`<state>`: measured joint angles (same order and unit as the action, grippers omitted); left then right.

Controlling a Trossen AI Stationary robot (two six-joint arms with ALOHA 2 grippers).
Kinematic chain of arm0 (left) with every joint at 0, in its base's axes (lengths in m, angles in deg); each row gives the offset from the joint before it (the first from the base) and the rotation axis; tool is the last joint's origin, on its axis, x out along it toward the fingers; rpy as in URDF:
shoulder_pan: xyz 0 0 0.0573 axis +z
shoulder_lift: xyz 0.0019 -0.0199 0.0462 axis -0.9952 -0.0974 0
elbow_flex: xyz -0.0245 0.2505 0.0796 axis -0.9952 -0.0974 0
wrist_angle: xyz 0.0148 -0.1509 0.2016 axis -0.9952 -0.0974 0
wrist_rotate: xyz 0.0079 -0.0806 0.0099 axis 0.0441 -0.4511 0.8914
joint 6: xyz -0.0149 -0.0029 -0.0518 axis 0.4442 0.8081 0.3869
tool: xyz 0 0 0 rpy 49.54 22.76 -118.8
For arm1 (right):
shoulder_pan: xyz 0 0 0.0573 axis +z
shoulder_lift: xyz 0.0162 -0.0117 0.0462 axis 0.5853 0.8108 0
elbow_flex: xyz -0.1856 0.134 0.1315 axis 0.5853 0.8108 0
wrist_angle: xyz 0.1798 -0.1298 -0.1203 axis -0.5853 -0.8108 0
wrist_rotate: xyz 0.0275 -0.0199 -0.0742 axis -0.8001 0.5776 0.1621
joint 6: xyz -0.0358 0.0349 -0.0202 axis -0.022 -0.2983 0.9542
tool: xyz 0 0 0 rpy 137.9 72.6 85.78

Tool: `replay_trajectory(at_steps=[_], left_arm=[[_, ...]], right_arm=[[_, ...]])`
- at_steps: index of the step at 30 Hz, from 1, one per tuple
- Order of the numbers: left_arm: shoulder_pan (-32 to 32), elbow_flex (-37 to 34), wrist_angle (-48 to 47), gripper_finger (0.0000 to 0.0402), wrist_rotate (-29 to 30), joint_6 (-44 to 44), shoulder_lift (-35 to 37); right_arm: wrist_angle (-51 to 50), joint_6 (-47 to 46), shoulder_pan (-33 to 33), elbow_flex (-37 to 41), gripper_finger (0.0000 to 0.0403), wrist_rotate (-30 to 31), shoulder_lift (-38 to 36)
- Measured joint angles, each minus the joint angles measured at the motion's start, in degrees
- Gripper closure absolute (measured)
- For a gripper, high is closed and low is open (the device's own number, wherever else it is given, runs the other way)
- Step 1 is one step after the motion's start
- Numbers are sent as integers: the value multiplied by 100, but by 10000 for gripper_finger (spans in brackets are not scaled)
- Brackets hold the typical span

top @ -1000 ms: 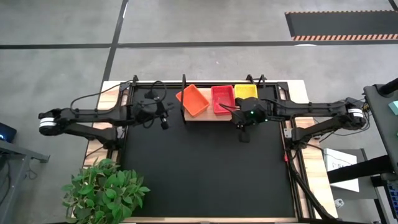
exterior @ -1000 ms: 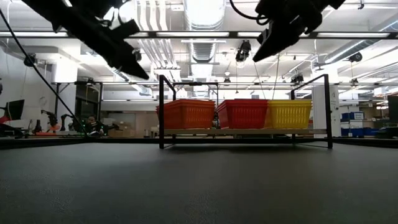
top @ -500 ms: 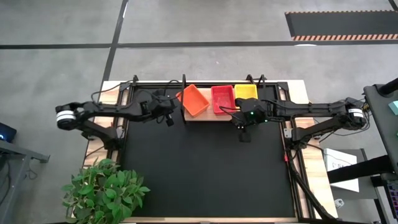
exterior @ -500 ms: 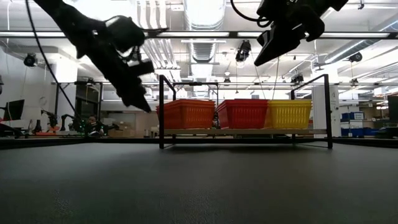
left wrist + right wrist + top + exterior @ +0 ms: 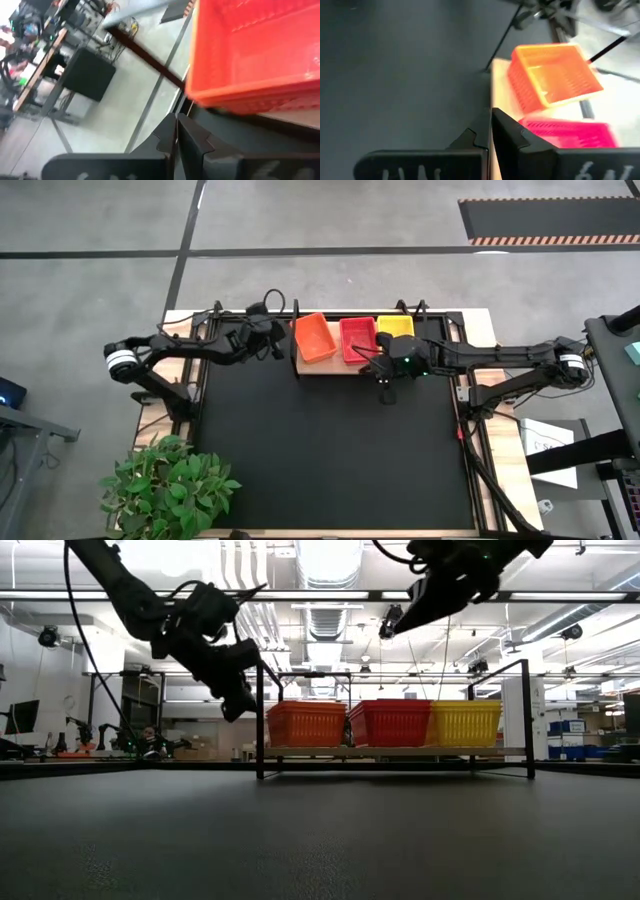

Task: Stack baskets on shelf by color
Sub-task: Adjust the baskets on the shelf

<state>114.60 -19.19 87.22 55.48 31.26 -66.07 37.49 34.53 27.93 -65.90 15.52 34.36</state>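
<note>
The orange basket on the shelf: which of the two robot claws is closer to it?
Left. The left gripper sits just beside the orange basket, at the shelf's end. The right gripper hovers farther off, in front of the red basket.

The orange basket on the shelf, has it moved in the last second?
Yes. The orange basket has turned from skewed to nearly square with the shelf, closing up toward the red basket, as the left hand came up beside it.

No readable text in any view

None of the baskets, the shelf or the arms carries a legible label, brand or number — faint marks on the right wrist's housing (image 5: 600, 172) are too blurred to read.
</note>
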Motion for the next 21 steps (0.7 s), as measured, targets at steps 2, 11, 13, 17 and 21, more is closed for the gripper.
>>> replay_trajectory(at_steps=[2,11,13,17,21], left_arm=[[68,-29,-2,401,-2,112,8],[62,-138,-48,402,-780,450,22],[60,-138,-48,402,-892,460,22],[73,-138,-46,402,-885,469,30],[85,-136,-45,402,-888,427,37]], right_arm=[[192,81,-26,2,394,187,128],[-50,712,-810,-1065,394,223,1569],[-175,894,-1053,-1508,394,178,1952],[-468,1421,-1588,-2524,394,-410,2728],[-903,1782,-2040,-3733,394,-576,3637]])
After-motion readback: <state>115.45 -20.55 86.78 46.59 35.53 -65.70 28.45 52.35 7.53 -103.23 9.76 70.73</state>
